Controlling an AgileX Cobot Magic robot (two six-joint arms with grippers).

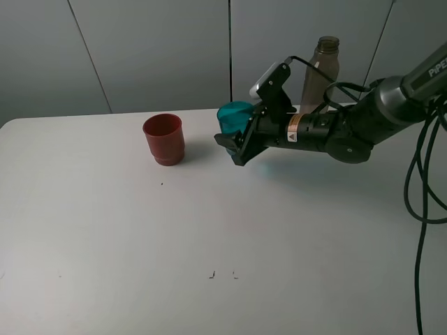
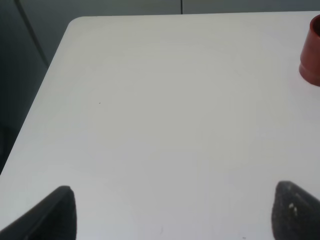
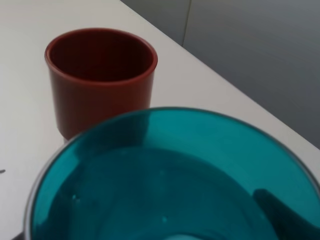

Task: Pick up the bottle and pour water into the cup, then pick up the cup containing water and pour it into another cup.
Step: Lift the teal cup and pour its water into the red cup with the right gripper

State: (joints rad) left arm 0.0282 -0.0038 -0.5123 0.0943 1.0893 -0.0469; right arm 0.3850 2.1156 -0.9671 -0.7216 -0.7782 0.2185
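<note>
- We see a white table [image 1: 105,230] standing before grey wall panels [image 1: 154,49].
- We note the right gripper [image 1: 235,144] clamped on the cup [image 1: 234,113]; the left gripper [image 2: 172,200] gapes wide.

One bottle [image 1: 323,70], one teal cup [image 1: 234,115], one red cup [image 1: 164,138]

The cup [image 3: 170,175], filling the lower part of the right wrist view, was translucent teal plastic, smooth and glossy. The red cup [image 3: 100,80] at that view's upper left was opaque red-brown plastic, smooth with a soft satin sheen. The bottle [image 1: 323,73], at the upper right of the high view, looked like smoky grey-brown translucent plastic. The table [image 1: 140,244] was smooth, matt white. The wall panels [image 1: 154,49] behind were matt grey. The right arm [image 1: 356,129] was black and mostly matt, its cables [image 1: 420,293] smooth black.
</note>
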